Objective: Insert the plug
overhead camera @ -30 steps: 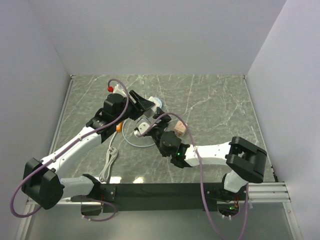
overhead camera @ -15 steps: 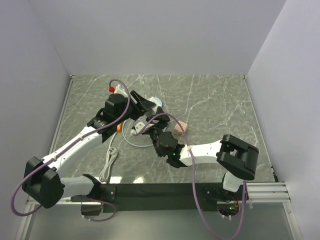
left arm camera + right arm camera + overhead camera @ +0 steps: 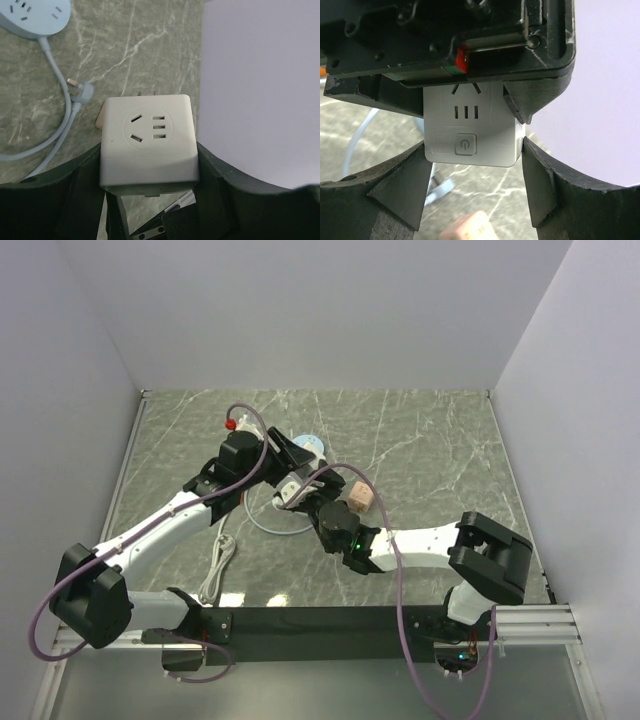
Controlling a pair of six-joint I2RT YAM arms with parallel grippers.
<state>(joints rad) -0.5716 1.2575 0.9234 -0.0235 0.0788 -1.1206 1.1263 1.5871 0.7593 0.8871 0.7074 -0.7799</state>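
Observation:
A white socket cube (image 3: pixel 147 142) with a power button (image 3: pixel 465 145) hangs above the table. My left gripper (image 3: pixel 149 170) is shut on it, its black fingers (image 3: pixel 220 175) pressing both sides. My right gripper (image 3: pixel 474 162) has come at the same cube (image 3: pixel 287 490) from the other side, and its pads (image 3: pixel 535 180) lie against the cube's lower edges. On the marble lies a light blue plug (image 3: pixel 81 91) on a blue cable, which runs to a round blue socket hub (image 3: pixel 35 17). In the top view both grippers, left (image 3: pixel 288 462) and right (image 3: pixel 298 496), meet at centre-left.
A pink block (image 3: pixel 358 498) sits on the table just right of the right wrist, blurred low in the right wrist view (image 3: pixel 470 227). A white cable (image 3: pixel 215 568) lies near the front left. A red-tipped white part sits on the left arm's wrist. Walls enclose three sides.
My right gripper has moved in on the cube and narrowed its jaws onto it. The left arm has shifted slightly right, still holding the cube.

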